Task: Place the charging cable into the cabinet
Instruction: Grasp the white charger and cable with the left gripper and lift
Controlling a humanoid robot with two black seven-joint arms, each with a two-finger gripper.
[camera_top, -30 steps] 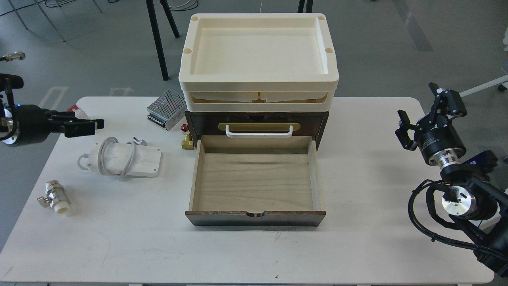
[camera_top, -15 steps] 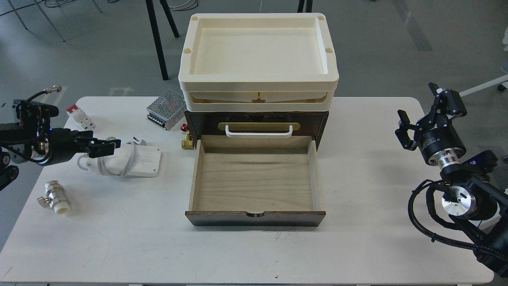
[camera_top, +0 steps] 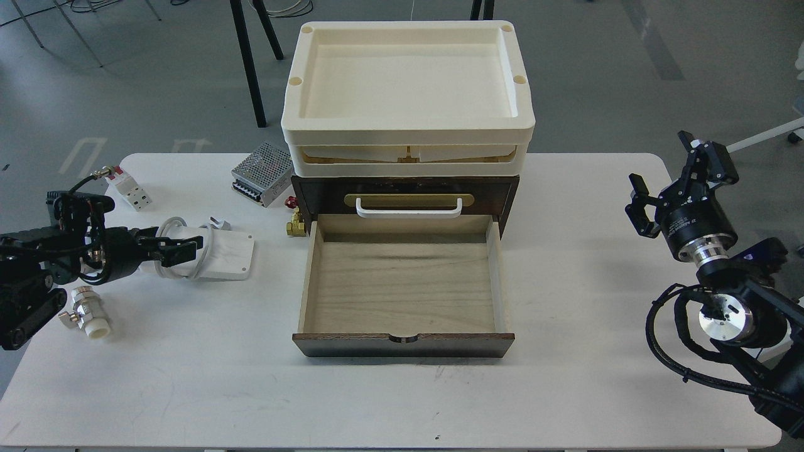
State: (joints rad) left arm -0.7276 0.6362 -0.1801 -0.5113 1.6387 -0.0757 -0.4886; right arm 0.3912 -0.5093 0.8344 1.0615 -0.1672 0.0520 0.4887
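The charging cable (camera_top: 226,252) is a flat white block with a grey cord looped around it, lying on the table left of the cabinet. My left gripper (camera_top: 186,247) comes in low from the left and sits over the block's left end and cord loop, its fingers slightly apart, not closed on it. The cabinet (camera_top: 406,188) is a dark brown box with its light-wood drawer (camera_top: 402,282) pulled out and empty, a white handle (camera_top: 409,208) above it, and cream trays (camera_top: 408,100) stacked on top. My right gripper (camera_top: 666,172) is open and empty, raised at the far right.
A perforated metal power-supply box (camera_top: 262,172) stands behind the charger. A white-and-red block (camera_top: 129,188) lies at the back left. A metal valve fitting (camera_top: 88,314) lies by my left arm. A brass valve with a red knob (camera_top: 295,220) sits at the cabinet's left corner.
My left gripper has come straight down to the charger's left end. The right arm has not moved.
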